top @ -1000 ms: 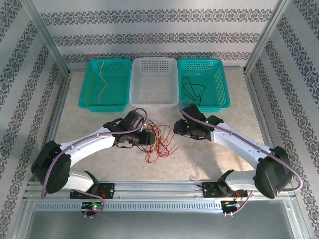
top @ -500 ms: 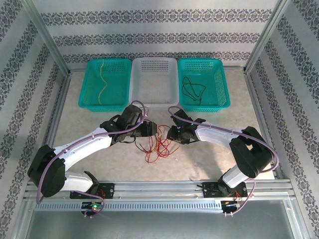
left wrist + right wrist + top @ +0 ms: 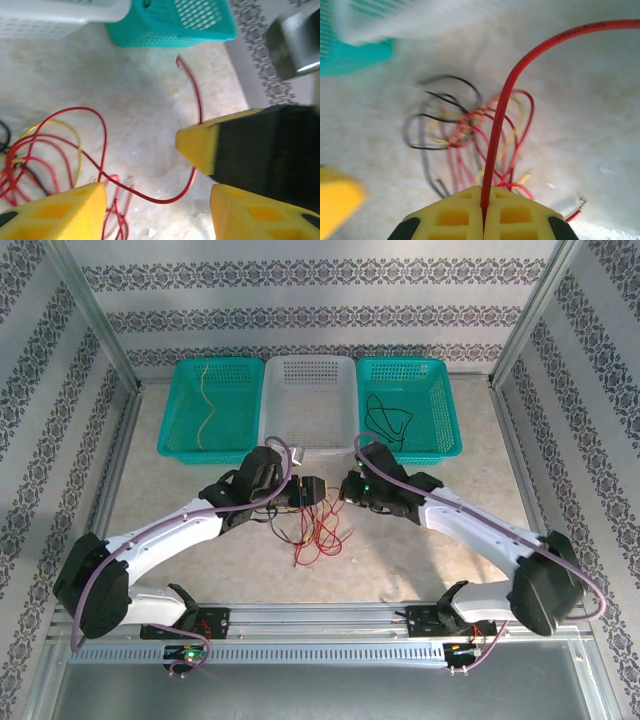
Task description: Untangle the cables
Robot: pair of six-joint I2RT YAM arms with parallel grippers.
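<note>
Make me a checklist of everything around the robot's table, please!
Surface: pale table, carrying the wire tangle and three baskets.
Job's things: tangle of red, yellow and black cables between the arms; a yellow cable in the left teal basket; a black cable in the right teal basket; white basket looks empty.
Clutter: nothing seen.
Grippers: right gripper shut on a red cable; left gripper open, a red strand lying between its fingers.
Cables: purple cables run along both arms.
Surroundings: patterned walls, metal frame.
</note>
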